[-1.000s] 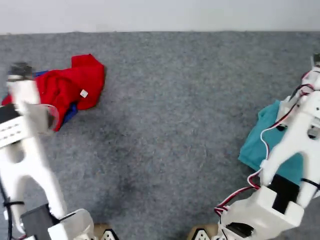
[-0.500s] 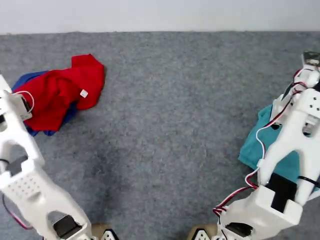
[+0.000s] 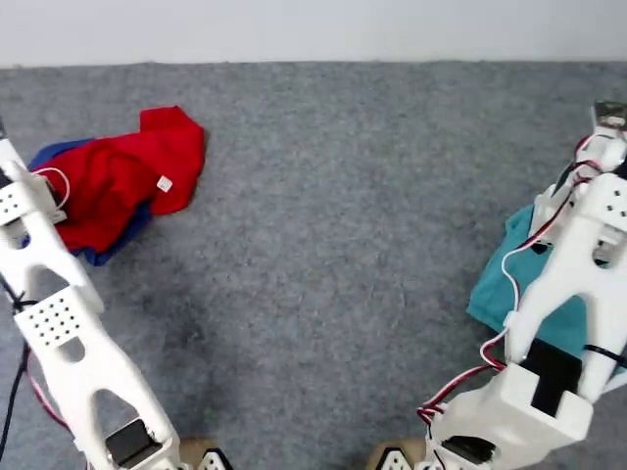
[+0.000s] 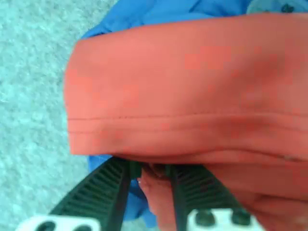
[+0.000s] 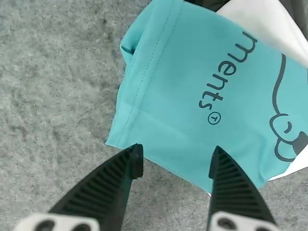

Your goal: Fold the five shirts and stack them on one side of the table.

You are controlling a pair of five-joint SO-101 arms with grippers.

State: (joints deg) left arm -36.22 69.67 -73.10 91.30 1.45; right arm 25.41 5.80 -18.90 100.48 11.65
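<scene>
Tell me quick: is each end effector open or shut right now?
Left end effector: closed on the crumpled red fabric shirt.
Right end effector: open, empty, above the teal printed fabric shirt.

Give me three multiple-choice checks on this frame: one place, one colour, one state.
1. Where on the table is the red shirt? A) centre B) left side C) right side
2. Colour of the shirt beneath it? A) blue B) yellow C) green
3. Right gripper: its fingers, near the teal shirt, are? A) shut on it B) shut, empty C) open
Key: 1 B, it lies at the left edge in the high view; 2 A, the blue shirt pokes out beneath; 3 C, a clear gap separates them.
</scene>
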